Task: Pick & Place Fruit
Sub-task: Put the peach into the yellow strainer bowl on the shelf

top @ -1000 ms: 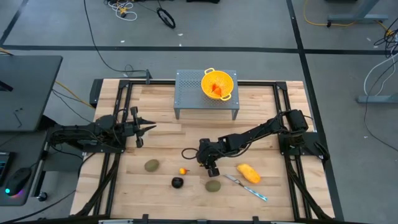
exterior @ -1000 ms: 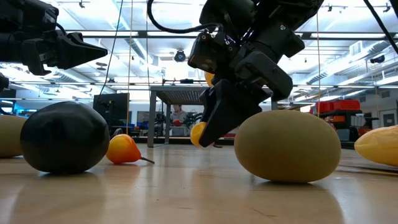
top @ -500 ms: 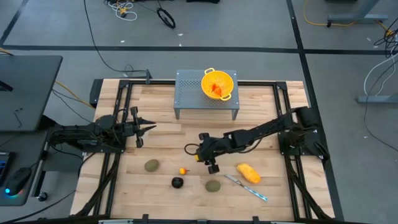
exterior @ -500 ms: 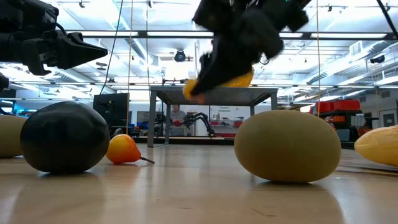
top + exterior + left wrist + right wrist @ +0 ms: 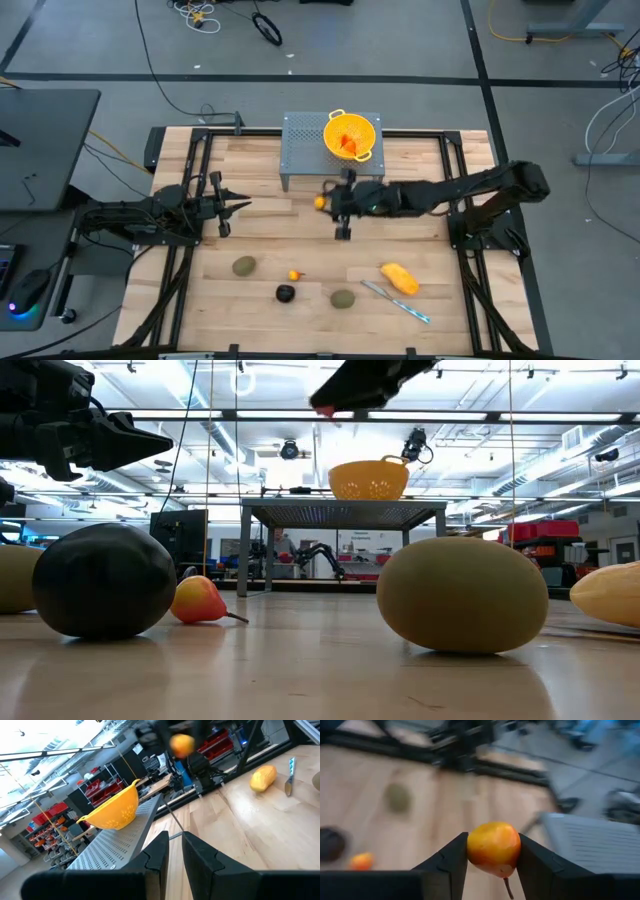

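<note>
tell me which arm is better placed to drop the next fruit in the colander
Right. The right pincer is shut on a small orange fruit, raised just short of the yellow colander. The left pincer waits empty at the table's left side.

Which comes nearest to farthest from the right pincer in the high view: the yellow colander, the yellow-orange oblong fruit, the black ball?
The right pincer holds a small orange fruit by the grey stand.
1. Yellow colander: on the stand, just beyond the pincer.
2. Yellow-orange oblong fruit: toward the table's near edge, right side.
3. Black ball: near edge, slightly farther; a narrow call with the oblong.
</note>
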Available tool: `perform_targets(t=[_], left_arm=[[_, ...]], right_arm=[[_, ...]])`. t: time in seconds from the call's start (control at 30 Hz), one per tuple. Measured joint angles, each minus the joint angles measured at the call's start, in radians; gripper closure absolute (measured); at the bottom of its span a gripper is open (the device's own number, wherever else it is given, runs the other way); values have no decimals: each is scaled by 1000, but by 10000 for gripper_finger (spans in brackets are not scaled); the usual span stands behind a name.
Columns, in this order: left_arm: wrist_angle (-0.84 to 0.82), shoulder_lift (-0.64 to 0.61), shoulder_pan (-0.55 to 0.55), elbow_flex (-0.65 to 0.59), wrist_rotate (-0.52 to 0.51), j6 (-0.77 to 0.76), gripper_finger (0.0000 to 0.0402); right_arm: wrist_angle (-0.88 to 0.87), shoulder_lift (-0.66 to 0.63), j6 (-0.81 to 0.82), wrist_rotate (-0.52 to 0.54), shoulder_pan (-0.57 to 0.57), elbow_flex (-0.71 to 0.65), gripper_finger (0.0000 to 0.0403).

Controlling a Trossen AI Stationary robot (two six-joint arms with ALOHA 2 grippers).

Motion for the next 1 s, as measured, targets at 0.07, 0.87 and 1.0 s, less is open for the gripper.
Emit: perform_targets(t=[0.07,0.87,1.0], left_arm=[[0,0,0,0,1,0,338],[0,0,0,0,0,0,338],[0,0,0,0,0,0,338]], right_arm=[[3,-30,-1,53,-30,0,253],[-91,-117,211,168,-420,0,229],[-94,-117,211,106,-441,0,219]])
